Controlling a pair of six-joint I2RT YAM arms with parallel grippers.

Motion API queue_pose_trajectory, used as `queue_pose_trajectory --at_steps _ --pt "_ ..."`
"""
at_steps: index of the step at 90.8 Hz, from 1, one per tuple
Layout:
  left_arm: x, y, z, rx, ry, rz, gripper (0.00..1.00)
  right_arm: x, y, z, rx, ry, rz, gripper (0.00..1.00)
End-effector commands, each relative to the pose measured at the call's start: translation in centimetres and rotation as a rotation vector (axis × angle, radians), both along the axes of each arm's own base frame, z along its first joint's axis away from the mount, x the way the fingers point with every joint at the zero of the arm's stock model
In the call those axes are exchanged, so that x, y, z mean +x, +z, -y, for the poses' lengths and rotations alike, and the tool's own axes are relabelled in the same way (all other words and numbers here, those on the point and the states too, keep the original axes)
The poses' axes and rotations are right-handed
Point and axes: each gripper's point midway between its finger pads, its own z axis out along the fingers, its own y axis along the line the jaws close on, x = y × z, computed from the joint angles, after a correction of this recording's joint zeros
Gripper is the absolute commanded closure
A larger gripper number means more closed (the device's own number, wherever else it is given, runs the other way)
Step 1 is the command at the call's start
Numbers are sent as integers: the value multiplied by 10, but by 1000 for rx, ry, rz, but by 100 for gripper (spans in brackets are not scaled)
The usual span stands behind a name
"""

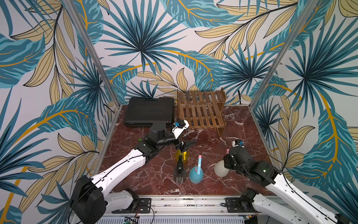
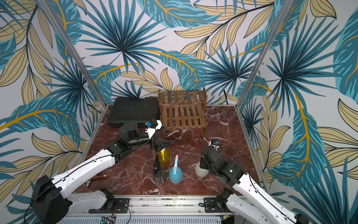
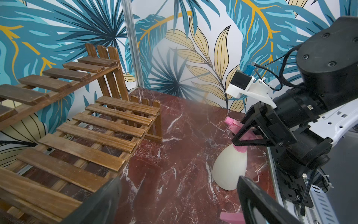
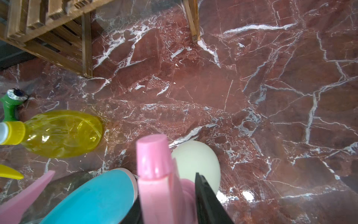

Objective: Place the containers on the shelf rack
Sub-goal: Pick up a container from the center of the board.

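Nearest, the cream-white bottle point(image 3: 229, 166) stood on the marble bench point(image 1: 242, 116), pinched at its pink neck by the down-bent right claw point(image 3: 239, 133). The left claw point(image 1: 185, 145) hung wide above the translucent yellow bottle point(image 4: 62, 133), before the slatted wooden rack point(image 1: 201, 114).

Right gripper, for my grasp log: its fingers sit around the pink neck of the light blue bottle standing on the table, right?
Wrong bottle: the left wrist view shows the right gripper with fingers around the pink neck of the cream-white bottle standing on the table.
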Motion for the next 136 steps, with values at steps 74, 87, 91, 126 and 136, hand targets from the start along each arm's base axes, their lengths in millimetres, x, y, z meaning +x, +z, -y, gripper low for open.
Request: queue_pose_trajectory --at_steps 74,87,91,126,136 --pt "1 41 37 -96 -39 133 0 87 92 -41 -18 202 270 90" --pt "0 35 60 -68 -83 186 0 102 111 -47 42 295 271 90" --pt "0 33 66 -57 -93 199 0 104 118 -50 57 326 270 90" --pt "27 -14 85 84 -72 161 0 102 161 -76 148 517 250 90" --pt "32 -20 85 111 -53 170 0 98 171 -80 164 556 246 90"
